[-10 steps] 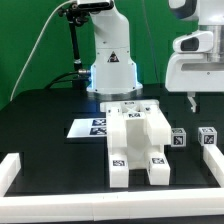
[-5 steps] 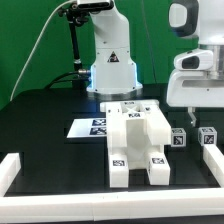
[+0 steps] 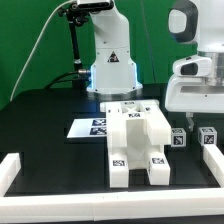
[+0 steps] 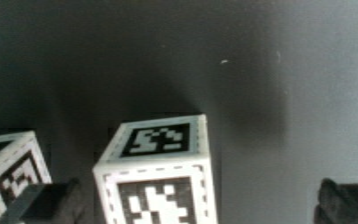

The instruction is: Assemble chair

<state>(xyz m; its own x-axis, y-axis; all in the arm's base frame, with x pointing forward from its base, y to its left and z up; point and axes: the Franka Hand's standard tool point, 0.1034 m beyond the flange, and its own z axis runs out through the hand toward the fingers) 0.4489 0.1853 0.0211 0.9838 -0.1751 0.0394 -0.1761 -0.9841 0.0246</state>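
Chair (image 3: 131, 141) part-built at mid-counter (image 3: 40, 125); long axis runs from arm base toward camera.
Jaws wide apart, holding nothing, above small cube (image 4: 158, 165) at exterior view's right.

Green backdrop (image 3: 20, 30) behind a black table (image 3: 40, 150) with white rail (image 3: 10, 170).

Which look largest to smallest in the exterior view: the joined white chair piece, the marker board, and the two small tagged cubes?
1. Joined chair piece, clearly largest.
2. Marker board, though the chair piece hides part of it.
3. Cube nearer the chair piece and farther cube: alike, so unranked.
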